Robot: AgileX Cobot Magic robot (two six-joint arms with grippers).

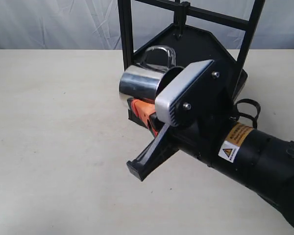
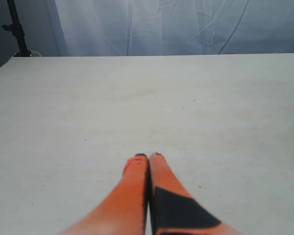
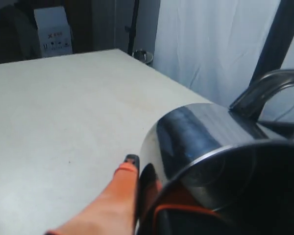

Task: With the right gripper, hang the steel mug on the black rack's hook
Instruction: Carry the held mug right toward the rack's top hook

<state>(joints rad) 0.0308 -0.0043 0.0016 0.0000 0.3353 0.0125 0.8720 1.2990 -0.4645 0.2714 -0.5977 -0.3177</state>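
While the right gripper carries the steel mug on its side above the table, the mug sits just in front of the black rack, mouth toward the gripper, handle uppermost. Right fingers appear clamped on the mug wall at the rim, one orange-padded finger under the body, the other seemingly inside the mouth; exact contact is partly hidden. The hook hangs from the top crossbar, above and behind the handle, apart from it. Judgement: mug is rigid, thin-walled, probably light; mirror-polished sides look slippery, so a rim pinch may let it rotate or slide under a knock. The current hold leaves the handle loop free, which suits threading it over the hook. Handle is thin and stiff; it should bear the mug's weight. Left gripper rests low over bare table, orange fingers pressed together, holding nothing.
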